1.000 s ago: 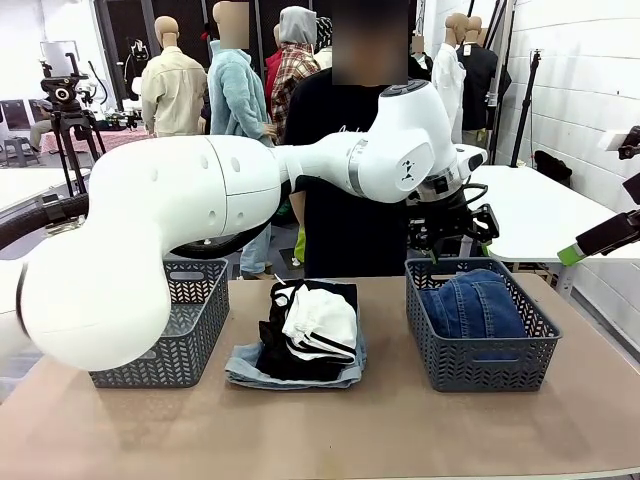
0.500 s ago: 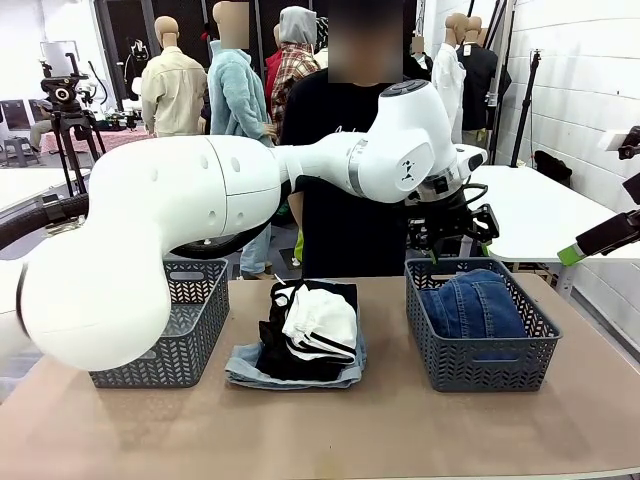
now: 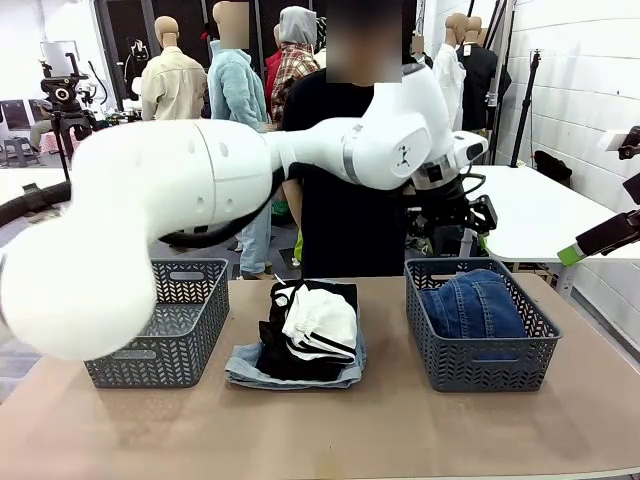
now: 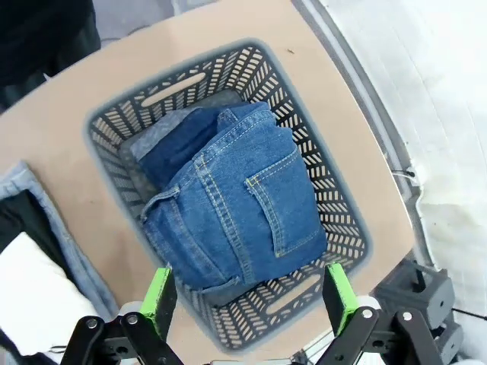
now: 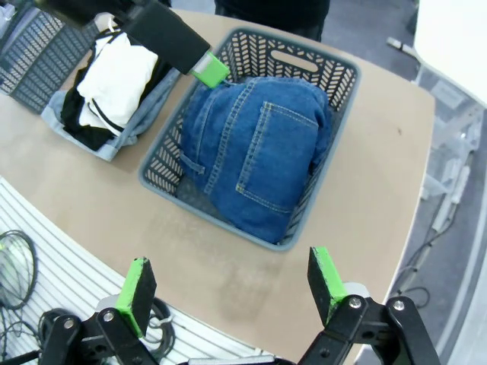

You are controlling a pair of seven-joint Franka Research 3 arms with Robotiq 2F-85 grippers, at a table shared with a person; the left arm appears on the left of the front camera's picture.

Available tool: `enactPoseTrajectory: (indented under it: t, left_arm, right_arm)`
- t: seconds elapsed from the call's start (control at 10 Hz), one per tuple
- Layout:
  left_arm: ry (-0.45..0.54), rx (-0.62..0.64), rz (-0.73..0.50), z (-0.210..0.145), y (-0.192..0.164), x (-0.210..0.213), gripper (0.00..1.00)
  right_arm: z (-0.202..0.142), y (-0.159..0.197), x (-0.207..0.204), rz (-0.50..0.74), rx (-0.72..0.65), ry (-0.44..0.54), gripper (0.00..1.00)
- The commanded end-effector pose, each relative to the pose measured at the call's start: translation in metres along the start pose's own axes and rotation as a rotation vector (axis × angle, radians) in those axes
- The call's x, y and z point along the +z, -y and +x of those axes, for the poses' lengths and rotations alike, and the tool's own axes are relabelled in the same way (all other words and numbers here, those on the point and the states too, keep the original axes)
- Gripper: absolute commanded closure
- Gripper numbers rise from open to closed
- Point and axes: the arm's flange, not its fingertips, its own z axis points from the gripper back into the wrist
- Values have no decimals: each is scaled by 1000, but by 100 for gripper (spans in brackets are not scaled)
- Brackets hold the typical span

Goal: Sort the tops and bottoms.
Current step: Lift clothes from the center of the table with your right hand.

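With jaws wide and empty, the left gripper [image 3: 447, 228] has been raised from the dark jeans [image 3: 472, 305] lying in the basket [image 3: 480, 368], so one bottom is judged sorted.

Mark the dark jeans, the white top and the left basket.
dark jeans [image 4: 281, 213], left wrist view, on the back pocket
white top [image 3: 322, 318], front view, middle of the folded cloth
left basket [image 3: 175, 365], front view, front wall

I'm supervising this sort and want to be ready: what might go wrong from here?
The pale shorts lie under the black top and white striped top, so one grab may lift mixed garments. The left arm spans the table close to the person; its return sweep might brush them.
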Motion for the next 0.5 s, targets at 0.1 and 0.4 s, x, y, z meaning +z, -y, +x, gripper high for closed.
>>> enactPoseTrajectory:
  t: [0.1,0.4]
  left_arm:
    - [3,-38,83,-51,-50,70,0]
    - [23,153,219,-84,-110,102,0]
  right_arm:
    - [-1,1,0,1,2,-8,0]
    - [-1,1,0,1,2,-8,0]
